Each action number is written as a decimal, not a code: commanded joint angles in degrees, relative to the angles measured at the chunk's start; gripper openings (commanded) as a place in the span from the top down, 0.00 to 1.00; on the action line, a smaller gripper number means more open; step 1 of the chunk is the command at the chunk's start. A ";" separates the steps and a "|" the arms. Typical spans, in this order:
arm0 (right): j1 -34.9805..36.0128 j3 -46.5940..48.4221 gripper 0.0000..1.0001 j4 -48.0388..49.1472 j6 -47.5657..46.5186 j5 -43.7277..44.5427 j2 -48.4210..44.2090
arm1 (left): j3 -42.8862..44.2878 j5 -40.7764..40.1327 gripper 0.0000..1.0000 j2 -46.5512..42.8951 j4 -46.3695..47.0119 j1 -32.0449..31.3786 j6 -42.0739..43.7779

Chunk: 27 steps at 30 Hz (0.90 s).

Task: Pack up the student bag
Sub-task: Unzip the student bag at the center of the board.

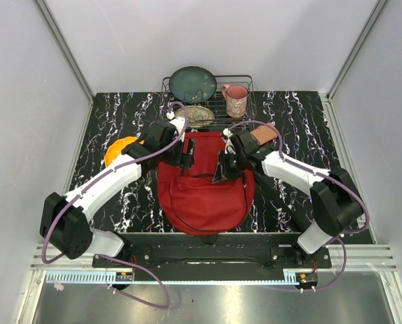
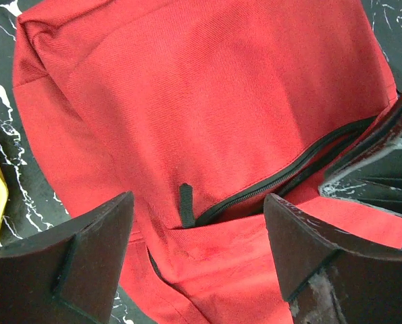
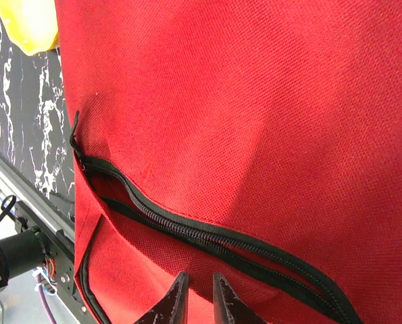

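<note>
While student bag (image 1: 204, 192) lies flat mid-bench (image 1: 288, 115) between both arms, left hand (image 2: 197, 209) hovers over pocket zipper (image 2: 255, 190), fingers spread wide. Right hand (image 3: 199, 278) fingertips nearly together at fabric below zipper; cannot tell if pinching.

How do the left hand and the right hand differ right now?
The left hand has its fingers wide apart; the right hand has them nearly together. The left hand sits by the zip pull, the right hand farther along the zip. Both are over the red student bag.
</note>
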 commanded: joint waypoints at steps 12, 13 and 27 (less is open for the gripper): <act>1.91 -10.62 0.68 11.23 15.07 7.47 -3.45 | 3.94 0.37 0.18 3.52 0.90 -6.33 3.63; 1.91 -11.59 0.69 11.78 15.68 7.82 -3.63 | 4.21 -0.78 0.18 3.61 0.89 -7.38 4.42; 2.00 -13.35 0.66 11.17 16.57 11.69 -4.86 | 5.18 -15.30 0.17 11.43 2.91 -11.96 16.11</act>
